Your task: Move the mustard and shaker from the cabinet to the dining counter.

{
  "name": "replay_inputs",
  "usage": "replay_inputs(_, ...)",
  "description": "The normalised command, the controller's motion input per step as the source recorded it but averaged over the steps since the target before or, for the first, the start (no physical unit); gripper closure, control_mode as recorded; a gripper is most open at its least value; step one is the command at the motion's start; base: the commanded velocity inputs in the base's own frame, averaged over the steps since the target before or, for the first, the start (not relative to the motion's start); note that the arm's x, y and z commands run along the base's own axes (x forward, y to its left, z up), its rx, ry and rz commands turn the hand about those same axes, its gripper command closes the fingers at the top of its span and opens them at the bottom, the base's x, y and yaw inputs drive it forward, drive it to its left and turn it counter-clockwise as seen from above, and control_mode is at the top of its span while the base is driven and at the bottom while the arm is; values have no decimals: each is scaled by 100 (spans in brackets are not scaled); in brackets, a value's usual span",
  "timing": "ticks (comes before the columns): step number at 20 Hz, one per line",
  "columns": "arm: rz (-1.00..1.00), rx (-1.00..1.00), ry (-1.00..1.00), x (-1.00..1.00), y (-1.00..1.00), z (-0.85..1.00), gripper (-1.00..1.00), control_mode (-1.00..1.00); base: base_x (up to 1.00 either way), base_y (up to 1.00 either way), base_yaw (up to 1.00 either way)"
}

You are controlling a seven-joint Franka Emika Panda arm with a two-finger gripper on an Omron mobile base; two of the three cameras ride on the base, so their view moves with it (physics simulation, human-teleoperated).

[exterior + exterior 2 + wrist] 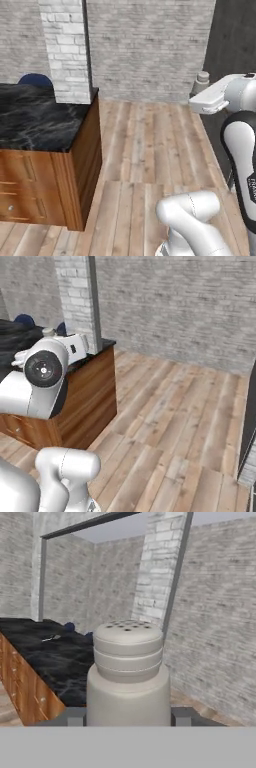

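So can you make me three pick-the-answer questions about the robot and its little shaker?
1. Where is the shaker?
A. between the pincer's fingers
B. on the floor
C. inside a drawer

2. What colour is the dining counter top?
A. white
B. black with pale veins
C. green

3. What is the shaker's pose?
A. lying on its side
B. upside down
C. upright, cap on top

Answers: 1 A, the hand view shows a finger on each side of it; 2 B, dark marble slab; 3 C, its holed cap faces up.
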Motion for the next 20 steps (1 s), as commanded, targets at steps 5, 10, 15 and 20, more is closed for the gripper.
replay_inputs(5, 0, 0, 0, 0, 0, 0, 100, 100, 48, 15, 54)
replay_inputs(10, 0, 0, 0, 0, 0, 0, 100, 100, 44, -28, 84)
replay_inputs(15, 0, 0, 0, 0, 0, 0, 100, 100, 40, -30, 57)
replay_inputs(20, 0, 0, 0, 0, 0, 0, 100, 100, 50, -10, 22)
